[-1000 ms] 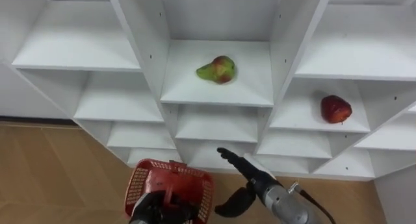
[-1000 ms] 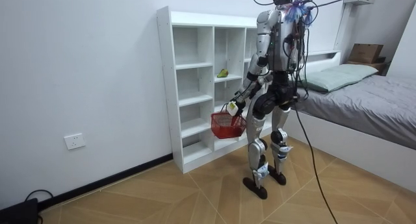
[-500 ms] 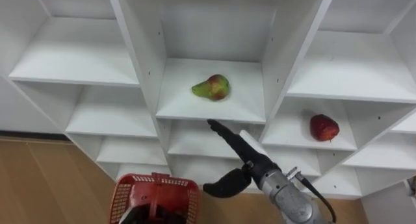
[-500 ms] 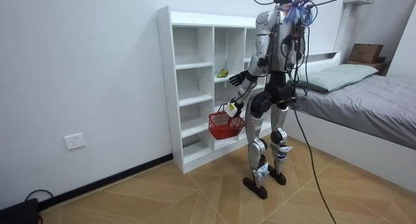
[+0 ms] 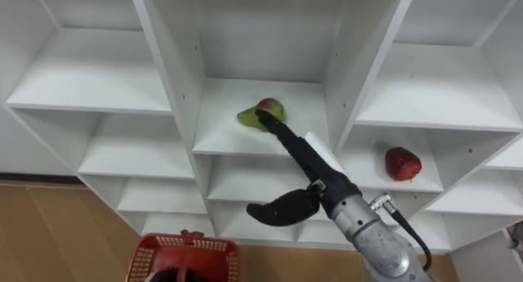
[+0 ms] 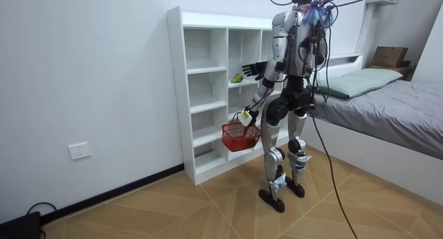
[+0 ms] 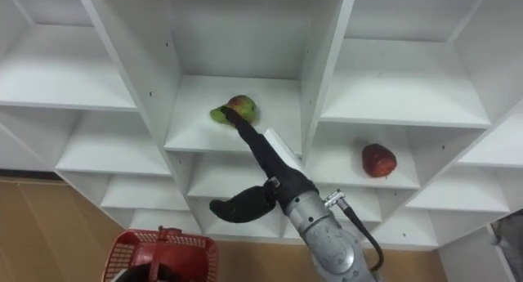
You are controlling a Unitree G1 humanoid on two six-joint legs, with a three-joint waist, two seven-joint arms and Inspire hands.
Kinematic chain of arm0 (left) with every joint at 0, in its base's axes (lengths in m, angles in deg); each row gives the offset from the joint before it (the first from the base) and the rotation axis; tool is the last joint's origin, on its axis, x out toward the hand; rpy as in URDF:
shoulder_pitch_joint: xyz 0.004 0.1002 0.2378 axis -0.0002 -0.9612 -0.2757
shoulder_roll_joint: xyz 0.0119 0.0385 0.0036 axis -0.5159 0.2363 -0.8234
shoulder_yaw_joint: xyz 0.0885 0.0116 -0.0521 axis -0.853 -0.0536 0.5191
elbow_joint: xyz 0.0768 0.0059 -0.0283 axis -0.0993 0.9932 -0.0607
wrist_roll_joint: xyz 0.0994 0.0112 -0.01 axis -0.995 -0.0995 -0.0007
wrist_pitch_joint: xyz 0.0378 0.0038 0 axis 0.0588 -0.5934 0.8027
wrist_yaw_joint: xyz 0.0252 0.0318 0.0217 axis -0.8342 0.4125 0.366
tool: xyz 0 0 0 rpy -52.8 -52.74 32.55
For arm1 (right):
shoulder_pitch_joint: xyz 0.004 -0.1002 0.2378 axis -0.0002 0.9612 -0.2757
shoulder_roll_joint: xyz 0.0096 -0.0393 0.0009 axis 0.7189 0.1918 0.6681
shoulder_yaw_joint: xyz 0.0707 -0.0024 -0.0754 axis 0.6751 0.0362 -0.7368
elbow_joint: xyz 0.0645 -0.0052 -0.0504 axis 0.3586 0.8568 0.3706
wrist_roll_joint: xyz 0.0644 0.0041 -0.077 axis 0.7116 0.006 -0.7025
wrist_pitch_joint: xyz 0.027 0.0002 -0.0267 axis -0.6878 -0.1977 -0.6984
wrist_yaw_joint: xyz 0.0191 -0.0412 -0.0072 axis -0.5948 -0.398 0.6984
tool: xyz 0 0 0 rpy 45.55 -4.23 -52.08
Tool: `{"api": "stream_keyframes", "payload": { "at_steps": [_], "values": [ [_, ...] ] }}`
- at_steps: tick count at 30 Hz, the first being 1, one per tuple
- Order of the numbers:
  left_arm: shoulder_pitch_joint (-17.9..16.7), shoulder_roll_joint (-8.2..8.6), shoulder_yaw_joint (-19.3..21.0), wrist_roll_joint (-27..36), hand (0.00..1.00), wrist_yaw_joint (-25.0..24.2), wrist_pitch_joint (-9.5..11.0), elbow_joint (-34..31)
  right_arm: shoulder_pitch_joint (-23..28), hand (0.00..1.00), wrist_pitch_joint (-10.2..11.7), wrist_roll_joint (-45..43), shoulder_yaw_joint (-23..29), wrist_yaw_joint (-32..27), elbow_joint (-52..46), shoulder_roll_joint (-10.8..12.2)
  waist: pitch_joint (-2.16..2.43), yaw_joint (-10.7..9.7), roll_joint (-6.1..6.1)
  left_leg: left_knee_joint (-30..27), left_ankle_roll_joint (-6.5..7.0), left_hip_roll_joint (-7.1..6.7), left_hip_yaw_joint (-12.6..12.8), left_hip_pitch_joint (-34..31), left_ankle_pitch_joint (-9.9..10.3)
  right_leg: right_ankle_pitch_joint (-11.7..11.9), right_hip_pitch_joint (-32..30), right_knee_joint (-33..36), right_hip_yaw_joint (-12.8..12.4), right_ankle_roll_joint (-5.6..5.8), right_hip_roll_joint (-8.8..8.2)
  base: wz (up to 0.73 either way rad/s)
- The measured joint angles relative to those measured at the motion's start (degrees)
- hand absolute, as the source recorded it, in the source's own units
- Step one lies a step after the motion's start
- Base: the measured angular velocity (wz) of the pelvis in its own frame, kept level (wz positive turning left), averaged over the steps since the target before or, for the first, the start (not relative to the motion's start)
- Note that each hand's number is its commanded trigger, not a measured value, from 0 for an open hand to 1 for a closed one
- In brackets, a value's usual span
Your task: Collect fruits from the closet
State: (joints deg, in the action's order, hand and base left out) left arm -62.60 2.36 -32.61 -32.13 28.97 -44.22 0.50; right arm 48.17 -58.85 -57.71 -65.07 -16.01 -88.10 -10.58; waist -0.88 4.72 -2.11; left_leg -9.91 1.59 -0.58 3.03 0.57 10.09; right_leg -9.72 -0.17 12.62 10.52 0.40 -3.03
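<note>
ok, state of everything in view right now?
closet: open-fronted, no doors.
pear: lying on a middle shelf, fingertips short of it, not gripped.
apple: resting on a lower shelf in the column to the right, untouched.
red basket: hanging low in front of the closet.
right robot hand: open, fingers straight, thumb spread.
left robot hand: closed on the basket handle.

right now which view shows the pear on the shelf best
The left eye view: the pear lies large on the middle shelf, green and red, with the right hand reaching its fingertips toward it. The right eye view shows nearly the same. The room view shows it as a small green spot by the hand.
</note>
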Motion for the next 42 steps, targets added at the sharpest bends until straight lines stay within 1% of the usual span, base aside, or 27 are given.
{"api": "stream_keyframes", "payload": {
  "at_steps": [2,4,6,9,13,17,18,21,24,28,31,35,38,42],
  "values": [
    [0.00,-0.01,0.06,0.00,1.00,-0.01,0.01,-0.02,-0.04,0.00,0.45,-0.30,0.72,-0.60,-0.53,-0.43,0.06,0.01,-0.10,0.07,0.00,-0.02,-0.03,0.11,0.01,0.00,0.31,0.00,-0.05,0.00,-0.01,0.00],
    [-0.01,-0.06,0.63,0.00,1.00,-0.10,0.01,-0.11,-0.04,0.00,0.51,-1.52,1.54,-0.82,-1.84,-0.92,0.22,0.04,-0.45,0.06,0.00,-0.02,0.00,0.17,0.00,0.00,0.32,0.00,-0.34,0.00,0.01,0.00],
    [-0.04,-0.04,1.39,-0.35,1.00,-0.27,0.01,-0.11,-0.04,0.00,0.65,-2.32,2.13,-1.11,-2.31,-0.91,0.33,0.09,-0.65,0.07,0.00,-0.01,0.05,0.60,0.00,0.00,0.52,-0.01,-0.45,0.00,0.03,0.00],
    [-0.18,-0.09,2.69,-2.24,1.00,-1.35,0.00,-0.11,-0.03,0.00,0.68,-4.65,2.49,-1.12,-2.34,-0.93,0.32,0.09,-0.77,0.23,-0.02,-0.02,0.07,1.39,0.03,-0.01,1.28,-0.04,-0.65,0.01,0.06,0.00],
    [-0.36,-0.13,2.84,-2.30,1.00,-1.54,-0.03,-0.13,-0.03,0.00,0.68,-8.71,2.46,-1.20,-2.49,-0.97,0.44,0.31,-1.11,0.20,-0.04,-0.01,0.09,1.54,0.06,0.00,1.41,-0.04,-0.91,0.01,0.15,0.00],
    [-0.51,-0.11,3.07,-2.37,1.00,-2.31,-0.06,-0.13,-0.03,0.00,0.68,-10.30,2.46,-1.95,-2.49,-1.01,0.42,0.35,-1.13,0.17,-0.04,-0.01,0.05,1.80,0.05,0.00,1.76,-0.11,-0.86,0.01,0.15,0.00],
    [-0.77,-0.07,3.72,-2.69,1.00,-2.43,-0.05,-0.13,-0.04,0.00,0.67,-10.79,2.46,-2.06,-2.49,-1.00,0.34,0.40,-1.22,0.24,-0.05,0.00,0.02,2.18,0.06,0.00,2.18,-0.22,-0.86,0.01,0.17,0.00],
    [-1.07,-0.19,4.35,-4.58,1.00,-2.39,-0.06,-0.44,-0.25,0.00,0.68,-11.41,2.76,-2.40,-2.50,-1.02,0.38,0.33,-1.67,0.24,-0.08,-0.01,-0.09,2.05,0.08,0.00,2.26,-0.50,-0.39,0.00,0.16,0.01],
    [-1.02,-0.27,4.58,-7.02,1.00,-2.39,-0.06,-1.03,-0.62,0.00,0.68,-11.43,3.70,-2.50,-2.49,-1.01,0.10,0.48,-2.36,0.18,-0.08,-0.05,-0.49,1.88,0.07,0.02,2.38,-0.70,-0.08,0.00,0.16,0.06],
    [-1.04,-0.37,4.81,-9.04,1.00,-2.20,-0.19,-2.90,-2.32,0.00,0.68,-11.35,4.41,-3.76,-2.49,-1.04,0.13,0.40,-3.15,0.03,-0.11,-0.08,-1.37,1.53,0.07,0.03,2.43,-0.96,0.77,-0.02,0.14,0.11],
    [-1.04,-0.39,5.02,-10.02,1.00,-2.21,-0.19,-4.65,-3.89,0.00,0.68,-11.27,4.41,-4.82,-2.48,-1.02,0.14,0.70,-3.22,0.09,-0.12,-0.08,-1.63,1.61,0.08,0.03,2.64,-1.11,1.10,-0.02,0.13,0.07],
    [-1.07,-0.51,5.10,-11.14,1.00,-2.29,-0.19,-5.49,-5.34,0.00,0.81,-10.25,4.41,-5.24,-2.37,-0.98,-0.10,0.72,-3.31,0.29,-0.19,-0.09,-1.85,2.22,0.13,0.03,3.99,-2.09,1.40,-0.01,0.18,0.06],
    [-1.07,-0.54,5.44,-12.46,1.00,-2.44,-0.19,-5.50,-5.77,0.00,1.19,-10.03,4.58,-5.51,-2.21,-0.97,-0.17,0.95,-3.55,0.29,-0.23,-0.06,-1.94,2.23,0.15,0.03,4.13,-2.08,1.95,-0.01,0.19,0.05],
    [-1.07,-0.68,5.92,-14.18,1.00,-2.61,-0.20,-6.23,-5.78,0.00,1.24,-10.00,4.56,-6.71,-0.19,-1.07,-0.48,2.33,-4.11,0.30,-0.25,-0.05,-1.89,2.20,0.16,0.03,4.12,-2.08,1.88,0.00,0.21,0.00]
  ]
}}
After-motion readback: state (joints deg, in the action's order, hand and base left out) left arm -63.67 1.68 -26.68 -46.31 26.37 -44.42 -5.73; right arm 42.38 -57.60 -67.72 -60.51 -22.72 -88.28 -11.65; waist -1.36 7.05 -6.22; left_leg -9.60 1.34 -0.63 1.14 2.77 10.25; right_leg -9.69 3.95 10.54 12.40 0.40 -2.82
